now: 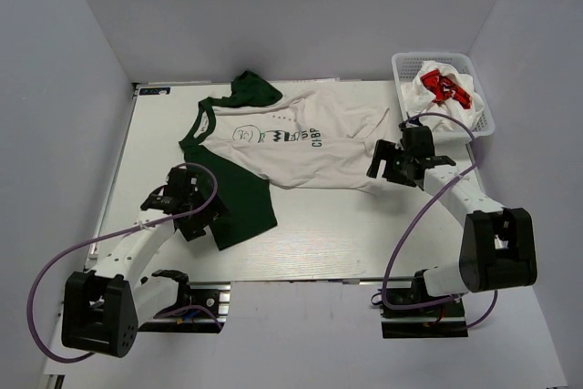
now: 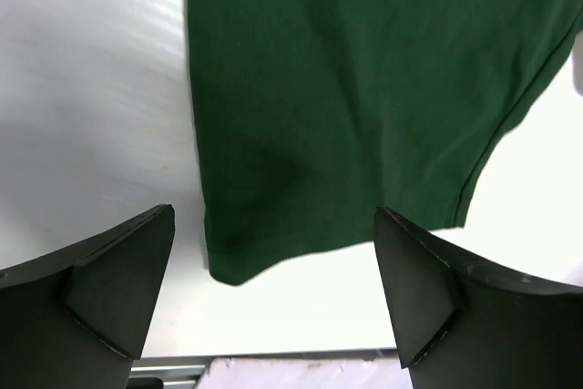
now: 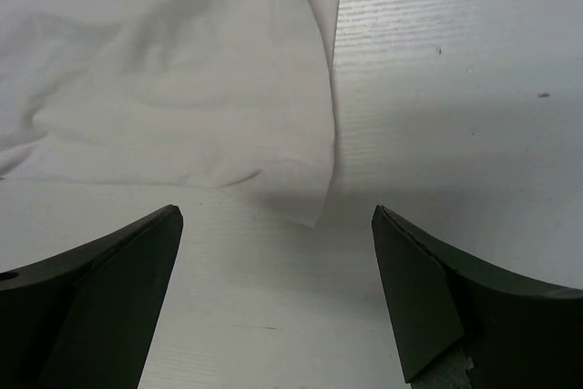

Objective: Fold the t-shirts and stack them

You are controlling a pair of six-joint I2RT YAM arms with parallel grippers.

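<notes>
The green-and-white t-shirt lies spread mid-surface, collar toward 9 o'clock, hem toward 3. Its near green sleeve runs off toward 7 o'clock. The far sleeve at 12 looks bunched. More shirts, incl. the red-print one, sit in the basket at 2 o'clock, so you're prob. early in the task.

Your left tool hangs over the near sleeve w/ fingers spread wide, nothing pinched. In the left wrist view, the tool has the sleeve's cuff edge just inside the gap. Your right tool is also spread and empty. In the right wrist view, that tool has the white hem corner between the fingers.

Step in hand looks like grabbing the near edge w/ both tools for the first lengthwise fold. To do it well:
- Drop straight down till one finger slides under the cloth. Take one layer only.
- Bite well in from the edge, as a thin corner grip will prob. slip.
- Close the left side first, then the right, lift low and carry toward 12 at matched pace so the fold line stays straight.
- Keep the cloth lightly taut between the tools, w/o dragging the whole shirt.
- Flatten the far sleeve before the next fold.
</notes>
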